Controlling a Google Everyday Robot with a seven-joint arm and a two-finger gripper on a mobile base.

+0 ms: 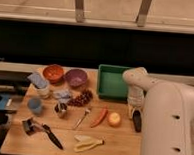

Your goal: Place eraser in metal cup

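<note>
**Desk:** Camera view check: what's hard to read on your end?

**Operator:** I see the tool [133, 111] low at the right edge of the table [116, 143], directly over the eraser [137, 124]. I cannot tell whether it is spread or pinching, because the two dark shapes run together. The robot's big white body covers the table's right side and is itself cut off by the frame.

**Desk:** And the metal cup?

**Operator:** I have the metal cup [61, 109] upright, well apart to the left. It is just beside a blue cup [35, 105] and near the grapes [81, 97].

**Desk:** Surface and room?

**Operator:** I'm looking at a pale wooden table, with a green tray [112, 82] behind the tool. Beyond it is a dark band under a bright ledge, and two posts run out of the top of the frame.
</note>
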